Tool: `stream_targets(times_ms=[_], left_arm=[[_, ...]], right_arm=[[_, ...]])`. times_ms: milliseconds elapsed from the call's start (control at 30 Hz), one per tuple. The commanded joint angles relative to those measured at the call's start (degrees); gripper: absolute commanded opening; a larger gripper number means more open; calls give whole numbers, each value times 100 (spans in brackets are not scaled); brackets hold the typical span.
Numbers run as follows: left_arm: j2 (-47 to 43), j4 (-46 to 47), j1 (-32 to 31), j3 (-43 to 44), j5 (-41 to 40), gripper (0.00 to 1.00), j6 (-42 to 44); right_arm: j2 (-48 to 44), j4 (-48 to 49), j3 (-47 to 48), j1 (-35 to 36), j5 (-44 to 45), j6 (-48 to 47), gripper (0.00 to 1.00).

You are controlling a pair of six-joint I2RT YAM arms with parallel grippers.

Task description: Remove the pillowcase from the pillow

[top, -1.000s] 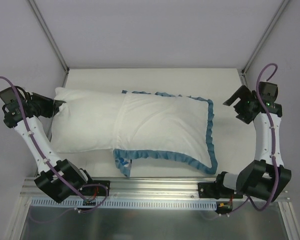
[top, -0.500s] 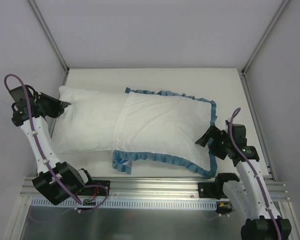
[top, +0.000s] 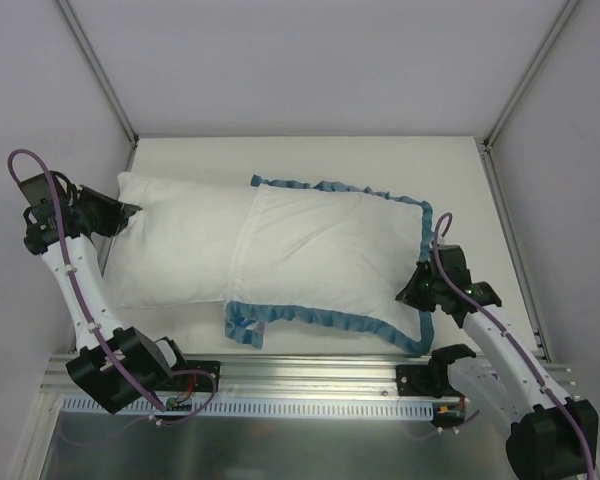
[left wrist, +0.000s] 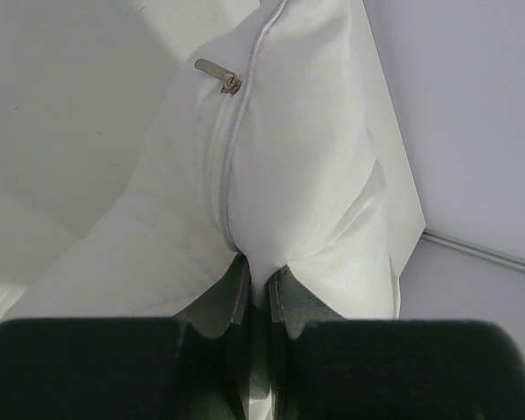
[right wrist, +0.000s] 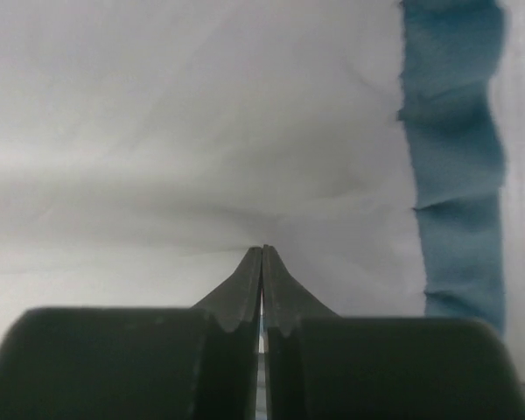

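- White table [top: 310, 150], grey walls round it.
- R gripper [right wrist: 262, 252]: came in from far right within the last sec; jaws shut, pinching pillowcase [top: 330, 250], ruffle [right wrist: 455, 175] just right of tips.
- L gripper [left wrist: 258, 273]: clamped on corner of pillow [top: 170, 255], zip pull [left wrist: 217, 74] ahead of tips.
- Both ends held, so prob. ready to pull apart.

White table [top: 458, 172], seemingly metal rail [top: 310, 373]

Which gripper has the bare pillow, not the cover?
The left gripper: it pinches the white pillow at its zippered seam. The right gripper is shut on the pillowcase beside its teal ruffle.
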Motion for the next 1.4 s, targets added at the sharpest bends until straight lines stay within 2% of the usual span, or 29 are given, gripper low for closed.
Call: stream_targets(times_ms=[0, 67, 100, 167, 200, 267, 300, 367, 533, 667, 733, 767, 833, 1000, 1067, 1133, 1167, 1200, 1267, 1300, 1333, 1367], left_arm=[[-142, 89, -91, 73, 136, 0, 89], [-89, 89, -91, 100, 144, 0, 71], [-71, 89, -82, 108, 135, 0, 54], [-28, 89, -12, 135, 153, 0, 27], [-27, 80, 23, 144, 170, 0, 19], [-10, 89, 102, 205, 206, 0, 10], [-1, 89, 164, 223, 206, 0, -60], [69, 89, 191, 249, 214, 0, -183], [280, 98, 234, 670, 180, 0, -412], [315, 107, 559, 996, 118, 0, -561], [385, 107, 595, 1066, 214, 0, -553], [403, 107, 569, 1058, 275, 0, -535], [395, 116, 481, 962, 268, 0, -474], [342, 107, 419, 619, 232, 0, -254], [368, 107, 280, 566, 276, 0, -140], [464, 107, 16, 495, 250, 0, -9], [500, 107, -325, 469, 206, 0, 114], [561, 107, -493, 347, 145, 0, 133], [614, 107, -827, 162, -84, 0, 168], [640, 107, -1125, 13, -171, 0, 194], [675, 107, -1267, -49, -259, 1, 264], [693, 115, -1355, -145, -260, 8, 299]], right_arm=[[-462, -595, 580, -268, 1399, -35, 1], [-613, -843, 1037, -707, 1578, -150, 1], [-683, -992, 1197, -1319, 1527, -324, 1], [-684, -1133, 1531, -2033, 1386, -457, 1], [-666, -1221, 1863, -2741, 1142, -545, 1], [-561, -1239, 2146, -3448, 720, -529, 1], [-508, -1222, 2417, -4130, 169, -398, 1], [-315, -1248, 2726, -4810, -230, -195, 1], [45, -1073, 3464, -5665, -802, 770, 1], [344, -1055, 3791, -6157, -1004, 878, 1], [432, -724, 3730, -6150, -1267, 782, 1], [459, -582, 3651, -5959, -1539, 755, 1], [433, -449, 3546, -5546, -1472, 589, 1], [318, -422, 2966, -3753, -769, -26, 1], [345, -378, 2729, -2965, -498, -150, 4], [432, -369, 2386, -2470, -242, -256, 15], [459, -343, 2272, -2076, -49, -273, 21], [485, -325, 2088, -1924, -4, -256, 35], [538, -229, 1963, -1556, 93, -238, 53], [555, -237, 1937, -1492, 137, -247, 69], [564, -281, 1945, -1344, 190, -282, 74], [573, -334, 1971, -1308, 286, -326, 80]])
